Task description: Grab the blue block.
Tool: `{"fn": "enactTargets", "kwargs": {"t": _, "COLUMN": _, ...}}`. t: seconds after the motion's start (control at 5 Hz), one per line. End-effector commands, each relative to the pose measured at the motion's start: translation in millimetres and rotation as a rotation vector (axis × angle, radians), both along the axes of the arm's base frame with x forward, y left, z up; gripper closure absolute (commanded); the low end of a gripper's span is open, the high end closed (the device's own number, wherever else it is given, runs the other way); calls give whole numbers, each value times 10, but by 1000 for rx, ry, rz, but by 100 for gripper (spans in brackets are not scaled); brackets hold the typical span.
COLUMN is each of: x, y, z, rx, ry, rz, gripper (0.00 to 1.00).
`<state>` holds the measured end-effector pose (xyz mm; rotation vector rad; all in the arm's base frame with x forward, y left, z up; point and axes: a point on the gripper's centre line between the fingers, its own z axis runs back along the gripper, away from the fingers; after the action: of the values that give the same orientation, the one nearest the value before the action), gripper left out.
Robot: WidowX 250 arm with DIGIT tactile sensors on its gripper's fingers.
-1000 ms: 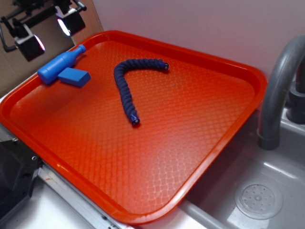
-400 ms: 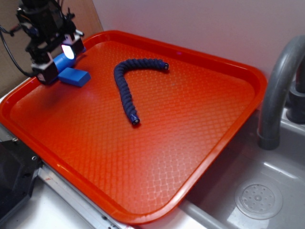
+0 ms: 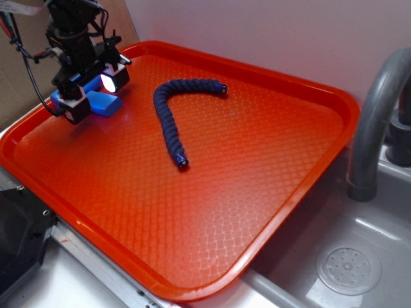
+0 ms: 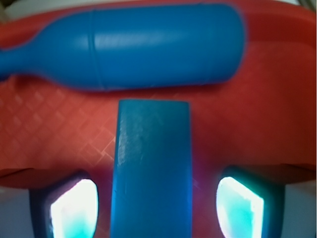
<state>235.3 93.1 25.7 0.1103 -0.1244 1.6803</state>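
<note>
The blue block [image 3: 104, 102] is a small flat slab lying on the orange tray [image 3: 212, 192] near its far left corner. In the wrist view the block [image 4: 152, 163] runs lengthwise between my two glowing fingertips [image 4: 74, 208], with a gap on each side. My gripper [image 3: 95, 94] is open and low over the block, straddling it. The blue bottle-shaped toy [image 4: 124, 47] lies just beyond the block, mostly hidden by the gripper in the exterior view.
A long navy braided rope [image 3: 173, 115] curves across the tray's middle. A grey faucet [image 3: 376, 122] and a sink [image 3: 350, 266] stand to the right. A brown board [image 3: 19, 70] rises behind the tray's left rim.
My gripper has come down and moved right, from above the tray's far left corner to low over the blue block, which now sits between its fingers.
</note>
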Motion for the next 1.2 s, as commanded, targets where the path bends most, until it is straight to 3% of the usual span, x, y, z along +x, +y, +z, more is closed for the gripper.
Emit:
{"fn": "enactTargets", "kwargs": {"t": 0.0, "x": -24, "y": 84, "z": -3, "rx": 57, "ry": -23, "rz": -85, "gripper": 0}}
{"fn": "enactTargets", "kwargs": {"t": 0.4, "x": -3, "y": 67, "z": -23, "rx": 71, "ry": -19, "rz": -112, "gripper": 100}}
{"fn": "enactTargets", "kwargs": {"t": 0.6, "x": 10, "y": 79, "z": -19, "rx": 62, "ry": -18, "rz": -130, "gripper": 100}}
{"fn": "enactTargets", "kwargs": {"t": 0.8, "x": 86, "y": 84, "z": 194, "rx": 24, "ry": -38, "rz": -329, "gripper": 100}}
{"fn": "enactTargets", "kwargs": {"t": 1.0, "x": 171, "y": -21, "z": 558, "rx": -55, "ry": -27, "rz": -577, "gripper": 100}}
